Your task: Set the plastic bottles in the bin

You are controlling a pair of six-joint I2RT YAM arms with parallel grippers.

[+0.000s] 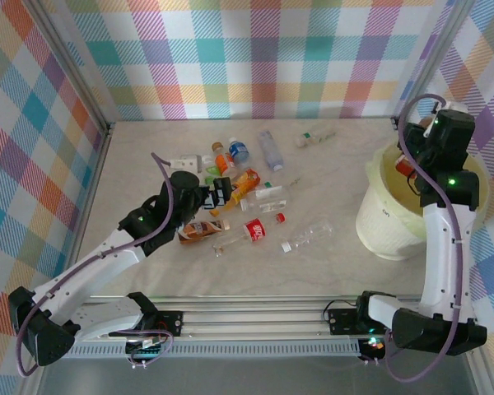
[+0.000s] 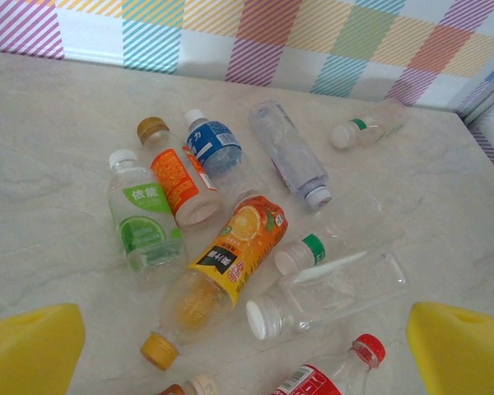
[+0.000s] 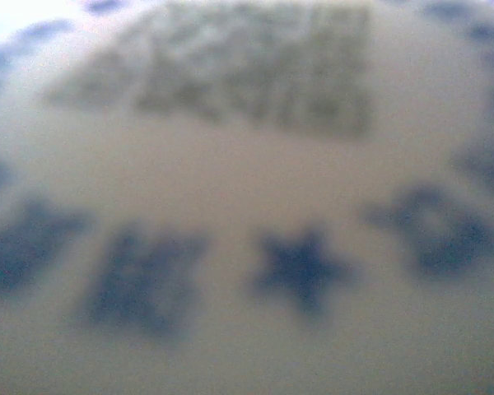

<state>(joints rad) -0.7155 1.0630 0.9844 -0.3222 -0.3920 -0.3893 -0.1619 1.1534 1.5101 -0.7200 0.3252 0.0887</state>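
Several plastic bottles lie in a cluster on the table. My left gripper [image 1: 220, 193] hovers open above them, its yellow fingers [image 2: 30, 350] wide apart. Below it lie an orange juice bottle [image 2: 230, 263] and a clear bottle with a white cap [image 2: 329, 292]. Around these are a lime-label bottle [image 2: 144, 218], an orange-label bottle [image 2: 177, 177], a blue-label bottle [image 2: 218, 152] and a red-capped cola bottle [image 1: 251, 230]. My right gripper [image 1: 409, 167] hangs over the bin [image 1: 391, 222]. It is shut on a bottle, whose blurred white label with blue print [image 3: 247, 247] sits right against the camera.
A clear bottle [image 1: 309, 234] and a brown tea bottle [image 1: 202, 230] lie nearer the front edge. One small bottle [image 1: 314, 137] lies apart at the back. Checked walls close in the table on three sides. The bin stands at the right, by the right arm.
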